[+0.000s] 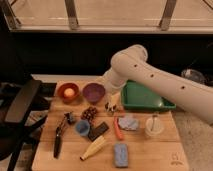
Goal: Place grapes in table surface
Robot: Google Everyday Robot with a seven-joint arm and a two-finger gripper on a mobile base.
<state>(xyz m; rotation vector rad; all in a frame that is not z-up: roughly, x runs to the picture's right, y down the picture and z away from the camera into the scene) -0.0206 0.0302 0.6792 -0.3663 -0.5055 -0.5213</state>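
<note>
Hanging high over the counter, the jaws sit between the purple bowl and the green tray, at the tip of the white arm, which reaches in from 3 o'clock. Jaws released or clenched: cannot tell. Grapes lie on the counter at 8 o'clock from the jaws, near but apart. Purple bowl at 12 o'clock from the grapes. Blue cup just beside them at 7 o'clock. Dark block at 5 o'clock. Orange bowl stands at 9 o'clock from the purple bowl, close by.
</note>
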